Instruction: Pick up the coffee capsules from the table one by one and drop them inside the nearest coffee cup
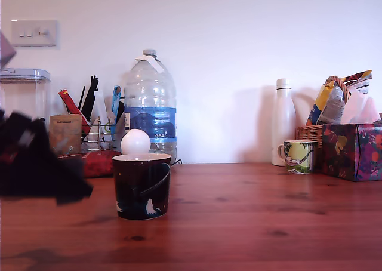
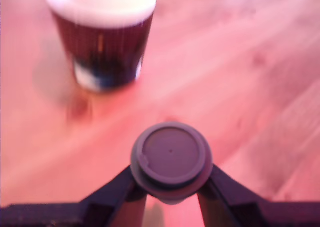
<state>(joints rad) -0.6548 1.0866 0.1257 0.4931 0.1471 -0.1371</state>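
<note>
The gripper (image 2: 171,187) is pinching the coffee capsule (image 2: 171,159) — two dark fingers (image 2: 117,192) press its sides from opposite directions, and its flat round top w/ a raised rim faces the wrist camera. The capsule is matte, dark brown-black, and held clear of the table (image 2: 260,102), which is reddish-brown varnished wood w/ plank grain and dark knots.

Ahead of the gripper, a bit to one side, stands the coffee cup (image 2: 102,42): dark, glossy, straight-sided, white inner rim. The wrist view is blurred, so the inside of the cup can't be made out there.

In the exterior view the arm is only a dark blurred mass (image 1: 36,160) at the view's left edge, w/ the cup (image 1: 141,186) just to its right. The cup shows a small white figure and a pale curved line. A smooth white ball (image 1: 135,142) shows just above its rim; whether it sits in the cup or behind it can't be told.

Well beyond the gripper, along the wall: a big clear plastic water bottle (image 1: 150,107) w/ a blue label, a white bottle (image 1: 283,125), a small pale green mug (image 1: 298,156), a wicker basket (image 1: 310,134) — packets sticking out of it — and a patterned box (image 1: 352,150).
</note>
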